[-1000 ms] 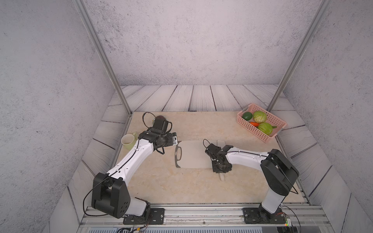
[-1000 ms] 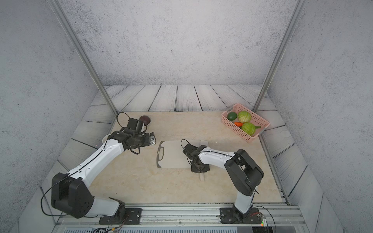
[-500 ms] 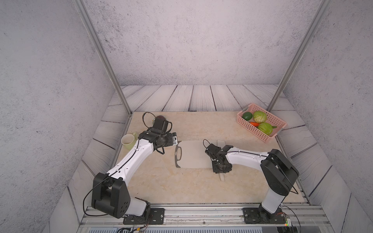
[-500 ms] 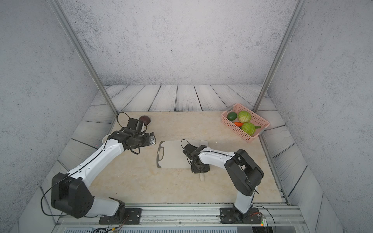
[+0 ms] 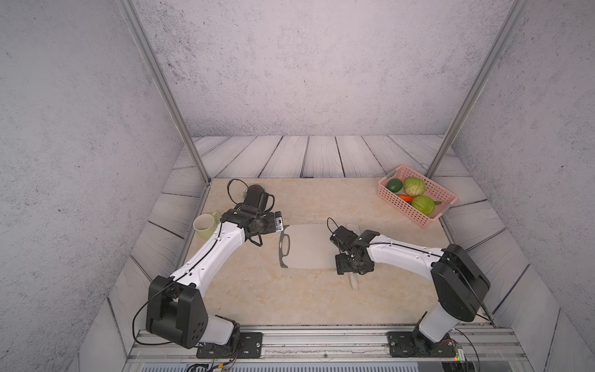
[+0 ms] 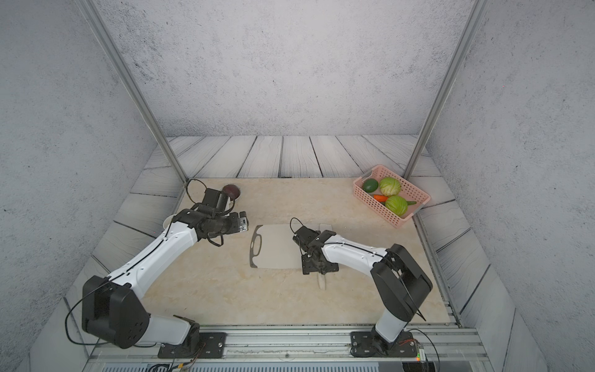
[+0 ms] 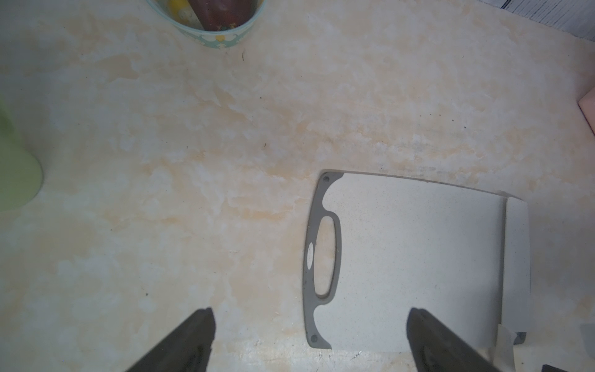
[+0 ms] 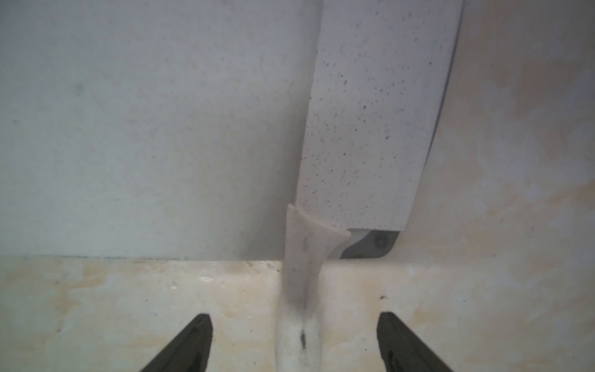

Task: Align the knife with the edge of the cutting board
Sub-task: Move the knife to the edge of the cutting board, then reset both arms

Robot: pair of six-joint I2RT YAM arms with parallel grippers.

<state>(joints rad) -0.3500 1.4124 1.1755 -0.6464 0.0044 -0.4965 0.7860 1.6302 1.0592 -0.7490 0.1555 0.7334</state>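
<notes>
The pale grey cutting board (image 5: 306, 246) (image 6: 277, 248) lies flat mid-table, slot handle to the left. The off-white knife (image 8: 370, 112) lies along the board's right end, its blade over the dark trim. Its cream handle (image 5: 354, 281) (image 6: 322, 282) sticks out past the board's near edge. My right gripper (image 8: 294, 317) (image 5: 352, 264) is open, straddling that handle with a gap on both sides. My left gripper (image 7: 310, 310) (image 5: 278, 224) hovers open and empty by the board's (image 7: 418, 257) far left corner. In the left wrist view the knife (image 7: 516, 257) shows as a strip at the board's end.
A pink basket (image 5: 409, 212) (image 6: 376, 206) of vegetables stands at the back right. A green cup (image 5: 204, 225) sits at the left edge beside my left arm. A patterned bowl (image 7: 222, 29) holding a dark item (image 6: 231, 191) stands behind the left gripper.
My right gripper's jaws have spread apart and let go of the knife handle. My right arm has risen slightly; neither my left arm nor the knife has visibly shifted.
</notes>
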